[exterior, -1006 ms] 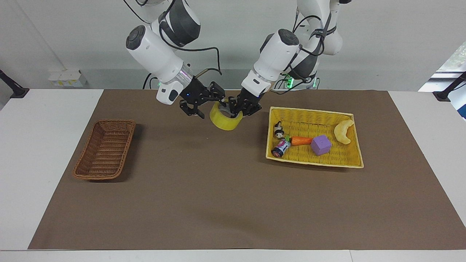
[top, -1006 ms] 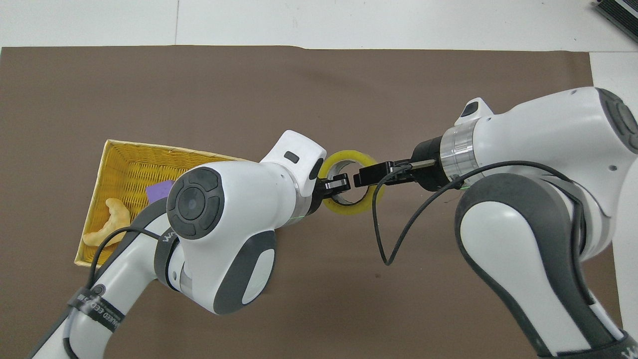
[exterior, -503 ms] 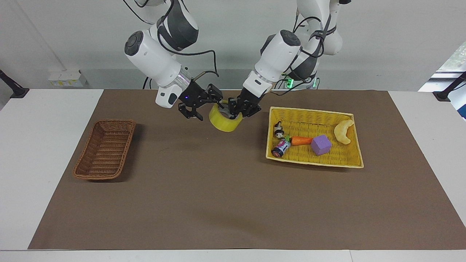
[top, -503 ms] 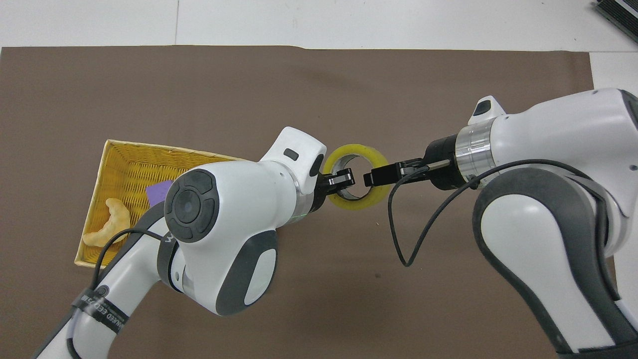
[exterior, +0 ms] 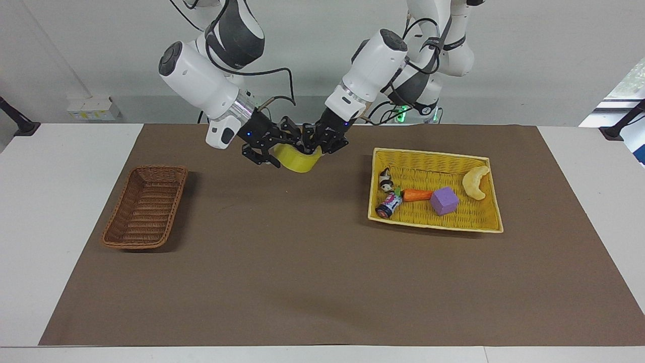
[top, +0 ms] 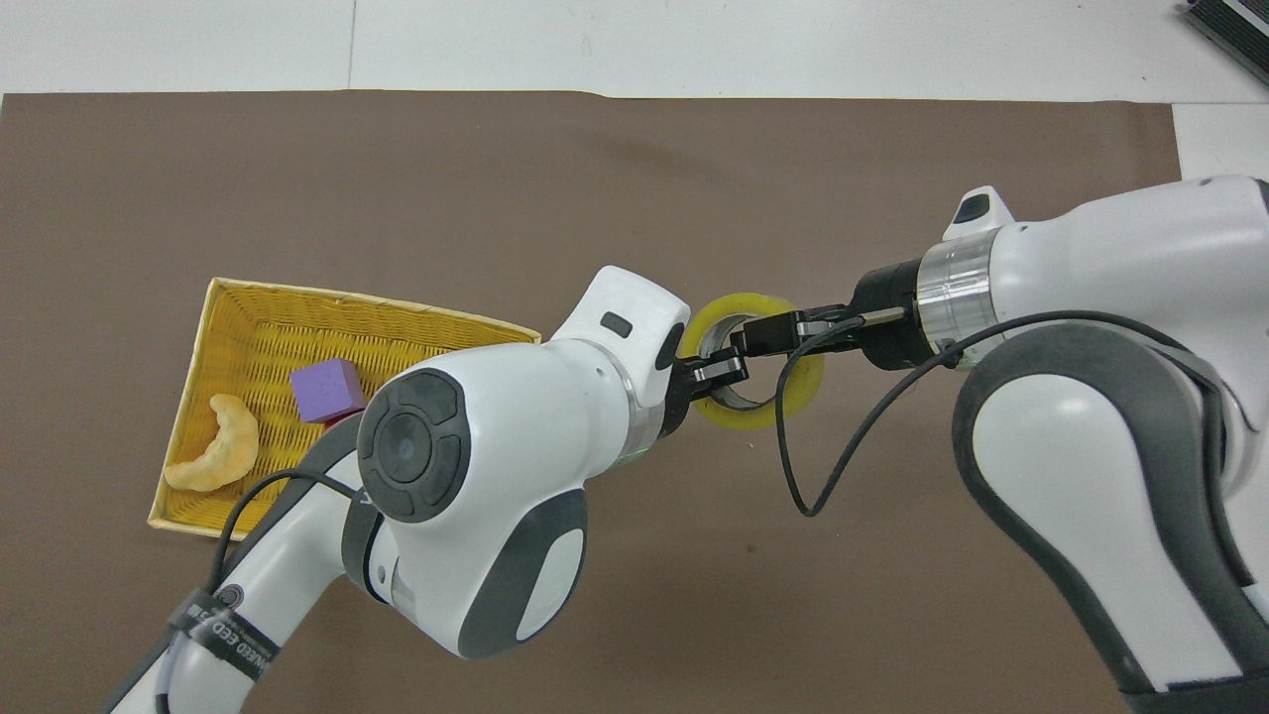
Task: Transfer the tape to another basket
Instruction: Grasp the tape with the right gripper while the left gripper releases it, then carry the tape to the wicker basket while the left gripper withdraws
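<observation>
Over the last sec. the wide roll of yellowish translucent packing tape (exterior: 297,160) (top: 749,418) was carried up and toward the right arm's end, in the air near the robots' edge of the table, about mid-table. It was held at its rim by the closed left gripper (exterior: 310,146), one finger inside the core. The right gripper (exterior: 282,146) was brought against the roll; it was still open; whether it was closing could not be told. A hand-over was judged approx. begun. The small brown wicker basket (exterior: 143,209) was not yet reached.
</observation>
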